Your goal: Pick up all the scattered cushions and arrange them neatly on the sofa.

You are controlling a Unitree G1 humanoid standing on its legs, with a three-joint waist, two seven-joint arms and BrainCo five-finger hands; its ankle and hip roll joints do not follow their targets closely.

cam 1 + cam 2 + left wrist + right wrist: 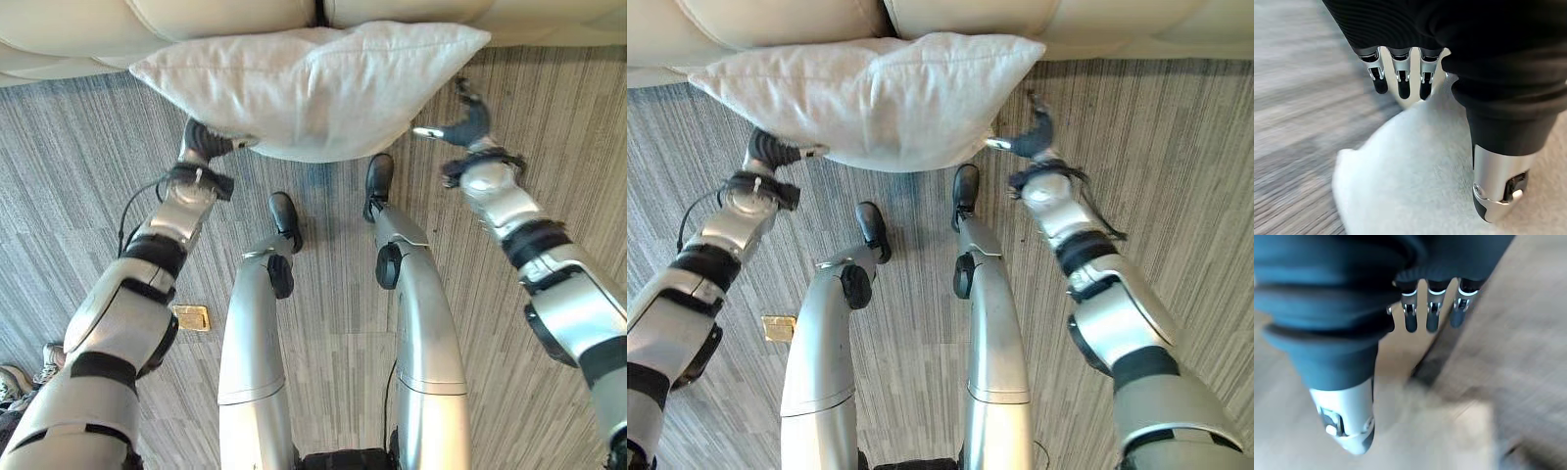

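A large white cushion point(313, 83) rests on the carpet just in front of the cream sofa point(69, 34), its far edge against the seat front. My left hand point(203, 142) is against the cushion's lower left side; its fingers point(1400, 85) are straight and its thumb lies on the white cloth point(1415, 181). My right hand point(468, 124) is at the cushion's right side with its fingers point(1432, 316) straight and its thumb pointing at the cushion's edge. The cushion is not held between the two open hands.
Grey striped carpet point(323, 313) covers the floor. A small brass floor plate point(191, 316) lies at the lower left. A person's shoe point(12, 379) shows at the left edge. The sofa's seat cushions run along the top.
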